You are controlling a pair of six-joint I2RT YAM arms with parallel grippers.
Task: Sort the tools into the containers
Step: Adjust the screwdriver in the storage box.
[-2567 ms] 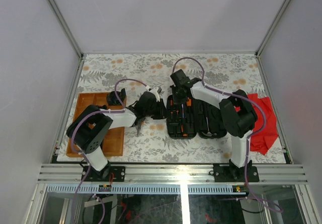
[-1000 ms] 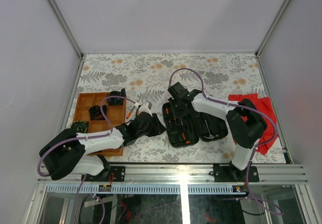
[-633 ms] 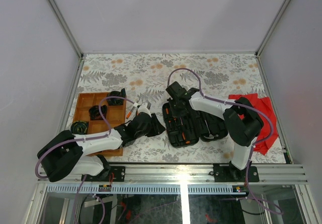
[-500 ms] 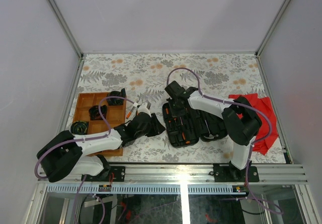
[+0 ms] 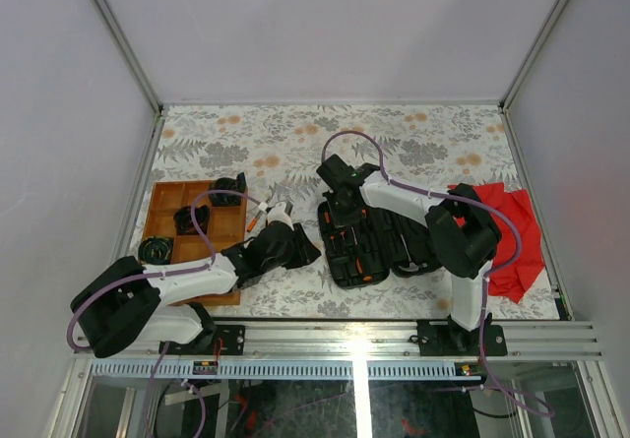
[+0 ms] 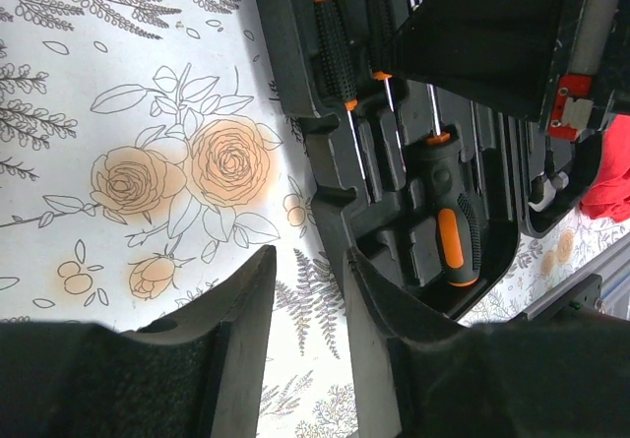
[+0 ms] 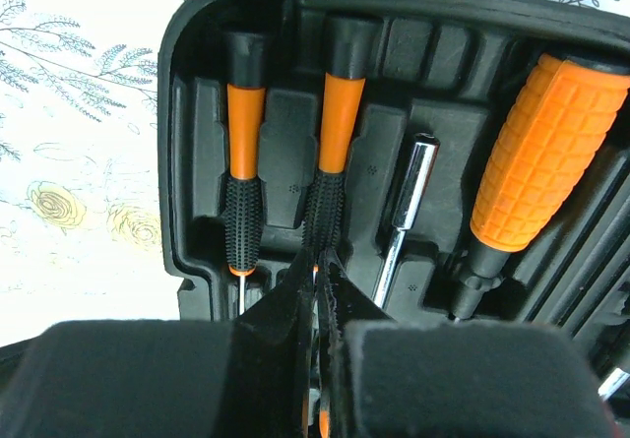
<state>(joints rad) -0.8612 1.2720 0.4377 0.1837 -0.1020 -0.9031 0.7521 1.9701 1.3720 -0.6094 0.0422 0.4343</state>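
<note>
Right gripper [image 7: 317, 261] is clenched on the thin shaft of a screwdriver [image 7: 335, 133] seated in its slot at the far left corner of the open case [image 7: 197, 25], mid-tabletop [image 5: 413, 133], evidently to settle it in place; left gripper [image 6: 307, 261] hovers part-open, empty, beside the case's left edge.

I see a crumpled red cloth [image 5: 514, 246] at four o'clock, near the edge of the floral-patterned desk [image 5: 276, 138].
</note>
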